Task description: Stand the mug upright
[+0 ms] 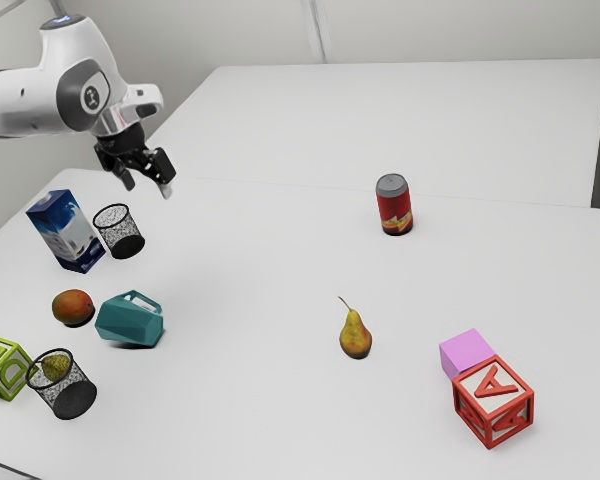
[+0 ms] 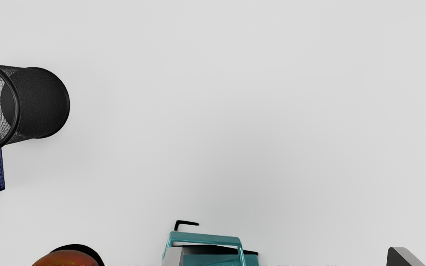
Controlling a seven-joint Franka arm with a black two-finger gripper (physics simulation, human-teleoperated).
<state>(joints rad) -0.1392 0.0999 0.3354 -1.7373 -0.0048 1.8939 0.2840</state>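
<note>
High over the table at the exterior view's upper left, my gripper [image 1: 148, 186] stands open, well above the mug and apart from it. The teal mug [image 1: 130, 322] lies on its side on the table, its handle pointing up and toward the far side. In the wrist view the mug's handle [image 2: 205, 238] appears near one finger of the gripper [image 2: 285, 256], and the rest of the mug is cut off. Nothing is held between the two spread fingers.
Near the mug are a mango [image 1: 73, 307], a milk carton [image 1: 68, 232], a mesh cup [image 1: 120, 234], another mesh cup [image 1: 68, 388] with a pear in it, and a green block [image 1: 2, 368]. Farther off are a can [image 1: 395, 206], a pear [image 1: 355, 334], a pink block [image 1: 465, 352] and a red block [image 1: 493, 402].
</note>
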